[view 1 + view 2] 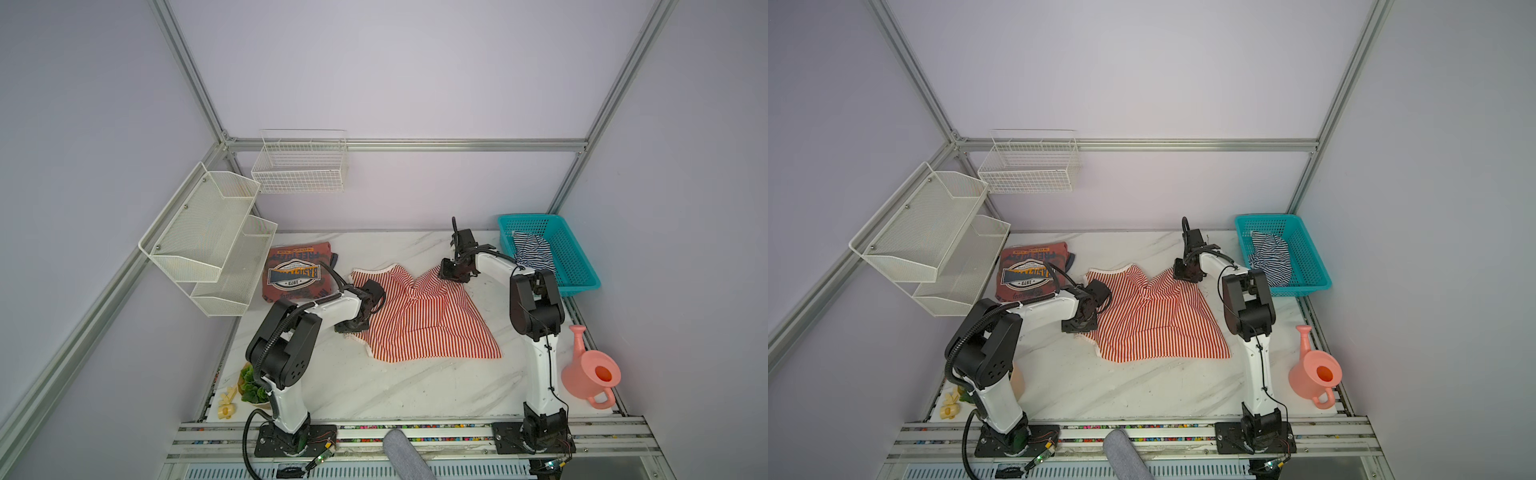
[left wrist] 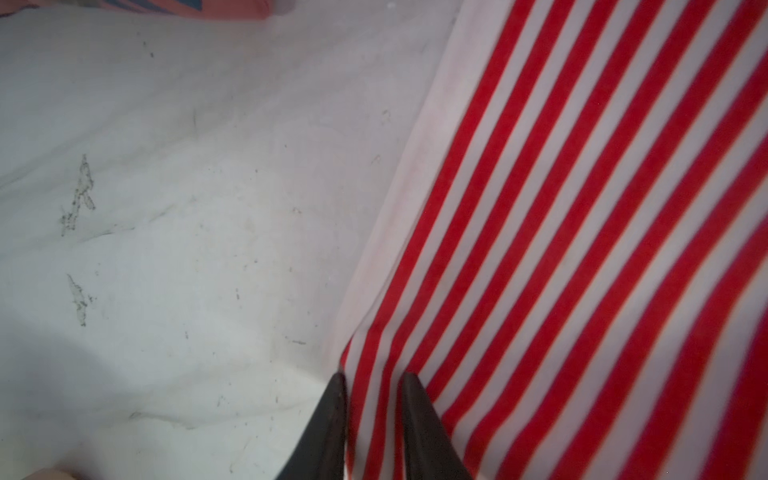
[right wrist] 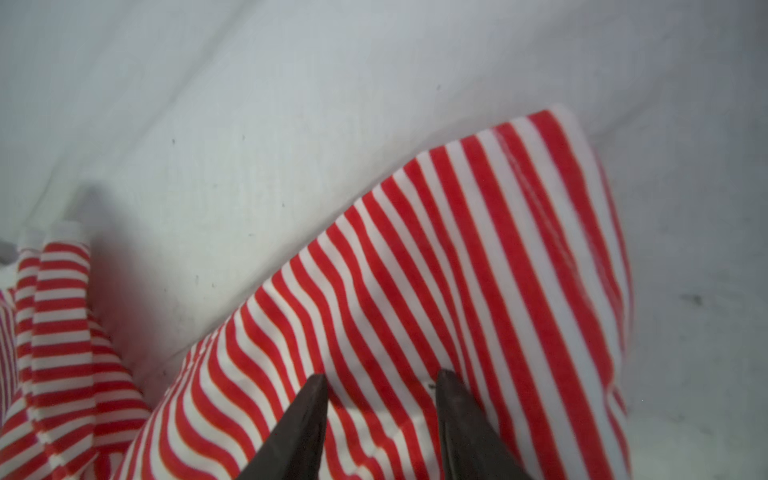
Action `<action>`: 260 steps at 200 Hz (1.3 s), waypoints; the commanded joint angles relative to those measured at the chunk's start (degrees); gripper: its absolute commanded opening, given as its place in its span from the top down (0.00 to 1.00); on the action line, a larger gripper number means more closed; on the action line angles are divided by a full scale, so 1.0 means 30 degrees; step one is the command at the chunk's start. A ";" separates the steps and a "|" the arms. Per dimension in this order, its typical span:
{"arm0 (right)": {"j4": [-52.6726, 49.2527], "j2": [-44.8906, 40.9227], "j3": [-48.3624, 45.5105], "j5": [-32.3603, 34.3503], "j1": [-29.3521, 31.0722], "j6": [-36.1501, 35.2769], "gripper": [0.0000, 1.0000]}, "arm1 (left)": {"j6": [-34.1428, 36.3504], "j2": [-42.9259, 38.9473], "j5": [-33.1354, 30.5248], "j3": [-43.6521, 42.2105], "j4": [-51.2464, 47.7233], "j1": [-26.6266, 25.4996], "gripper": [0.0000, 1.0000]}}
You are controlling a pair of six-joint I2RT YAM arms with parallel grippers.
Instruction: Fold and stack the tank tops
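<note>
My left gripper [image 2: 376, 386] is clamped on the left edge of the red-striped tank top [image 1: 419, 320]; the right gripper [image 3: 380, 378], jaws apart, sits over its back edge. The top lies mid-surface, with bare surface [image 1: 395, 395] toward the front edge. The navy-striped tank top [image 1: 534, 249] lies in the teal basket [image 1: 577, 266], at the back-right corner.

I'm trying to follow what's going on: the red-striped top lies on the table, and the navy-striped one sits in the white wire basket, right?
Not quite. The navy-and-white striped tank top sits in the teal plastic basket instead; both top views show it. The red-and-white striped tank top does lie on the table.
</note>
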 commanded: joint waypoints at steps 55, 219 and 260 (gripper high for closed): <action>-0.0882 0.1337 0.0155 0.1715 -0.2193 0.0653 0.69 | -0.0189 -0.0845 -0.1035 -0.1394 -0.1771 0.1378 0.74; 0.0913 -0.8041 -0.5438 0.1791 -0.2418 -0.0627 0.38 | 0.2968 -0.3005 -0.0321 0.6530 -0.2635 0.1447 0.50; 0.0764 -1.0651 -0.9507 0.2210 -0.2113 -0.0035 0.63 | 0.4047 -0.1277 0.1470 0.8745 -0.1655 0.0993 0.51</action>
